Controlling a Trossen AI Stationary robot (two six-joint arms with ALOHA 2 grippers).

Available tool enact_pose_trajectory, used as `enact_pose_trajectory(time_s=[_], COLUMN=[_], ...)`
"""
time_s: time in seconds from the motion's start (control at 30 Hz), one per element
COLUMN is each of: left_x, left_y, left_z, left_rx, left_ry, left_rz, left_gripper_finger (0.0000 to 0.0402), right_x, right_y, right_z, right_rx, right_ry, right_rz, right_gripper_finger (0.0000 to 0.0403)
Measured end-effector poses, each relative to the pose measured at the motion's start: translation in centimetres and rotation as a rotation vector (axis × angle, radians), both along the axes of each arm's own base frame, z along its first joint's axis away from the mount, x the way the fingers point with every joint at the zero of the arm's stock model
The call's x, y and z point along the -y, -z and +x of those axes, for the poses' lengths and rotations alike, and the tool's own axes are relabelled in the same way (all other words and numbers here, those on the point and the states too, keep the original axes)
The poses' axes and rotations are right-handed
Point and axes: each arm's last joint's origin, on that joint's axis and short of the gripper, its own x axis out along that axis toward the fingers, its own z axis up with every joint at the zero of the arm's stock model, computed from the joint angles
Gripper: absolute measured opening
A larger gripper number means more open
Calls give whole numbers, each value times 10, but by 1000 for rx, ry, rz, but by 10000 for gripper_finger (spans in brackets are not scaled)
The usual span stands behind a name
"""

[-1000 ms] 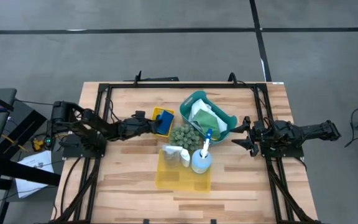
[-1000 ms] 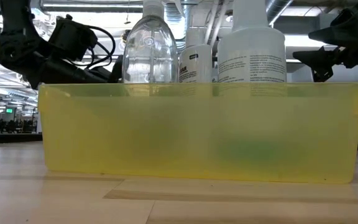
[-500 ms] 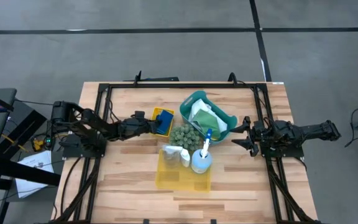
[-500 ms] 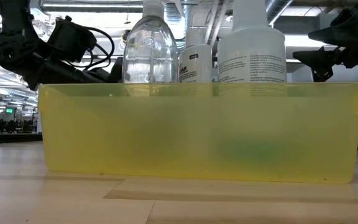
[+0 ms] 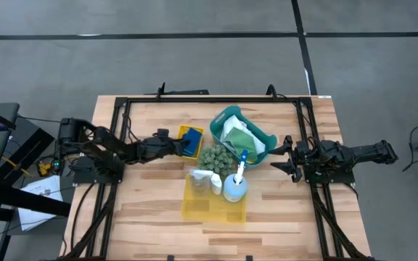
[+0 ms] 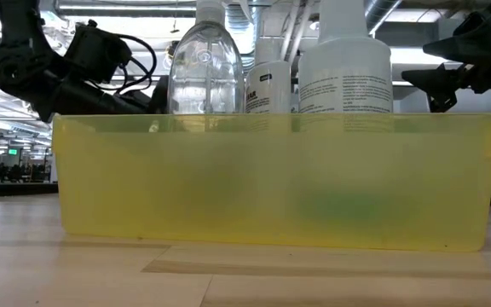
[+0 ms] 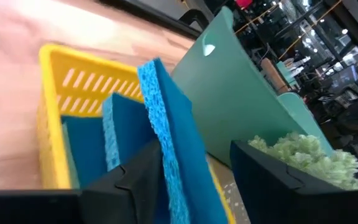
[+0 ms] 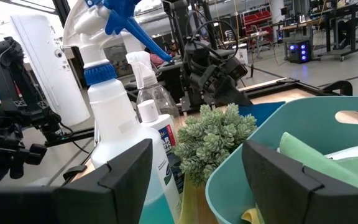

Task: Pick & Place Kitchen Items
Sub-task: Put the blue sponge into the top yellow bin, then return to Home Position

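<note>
My left pincer [image 7: 185, 180] stands apart around an upright blue sponge [image 7: 173, 143] in the small yellow bin [image 7: 55, 106], centre-left in the high view. Only my wrist view shows that gap. My right pincer [image 5: 285, 156] waits open at right, beside the teal basket [image 5: 263, 138].

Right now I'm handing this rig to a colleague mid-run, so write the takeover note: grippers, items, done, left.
Left gripper: over the small yellow slotted bin, jaws apart around an upright blue sponge standing in it beside another.
Right gripper: open, empty, waiting beside the teal plastic basket.
Large translucent yellow bin: blue-triggered white spray bottle, clear spray bottle, small white bottle.
Basket: white and green cloths.
Done: sponges binned, bottles binned.
Left: withdraw the left gripper.
</note>
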Motion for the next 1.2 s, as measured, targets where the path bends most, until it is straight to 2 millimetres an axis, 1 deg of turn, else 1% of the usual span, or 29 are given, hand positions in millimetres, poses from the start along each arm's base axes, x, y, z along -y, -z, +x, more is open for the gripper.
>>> enact_pose_trajectory(time_s=[0.2,0.53,0.8,1.0,1.2], left_x=[3,8,10,11,11], left_y=[-16,-37,-51,-62,-67], left_z=[-3,-18,-30,-39,-50], left_rx=[23,-48,-97,-140,-244], left_ry=[26,-9,-4,25,67], left_rz=[64,136,221,338,455], left_gripper_finger=[205,222,221,223,214], right_x=[0,0,0,0,0], right_y=[0,0,0,0,0], right_z=[0,0,0,0,0], right_rx=[0,0,0,0,0], right_ry=[0,0,0,0,0], right_rz=[0,0,0,0,0], right_gripper_finger=[240,240,240,240,240])
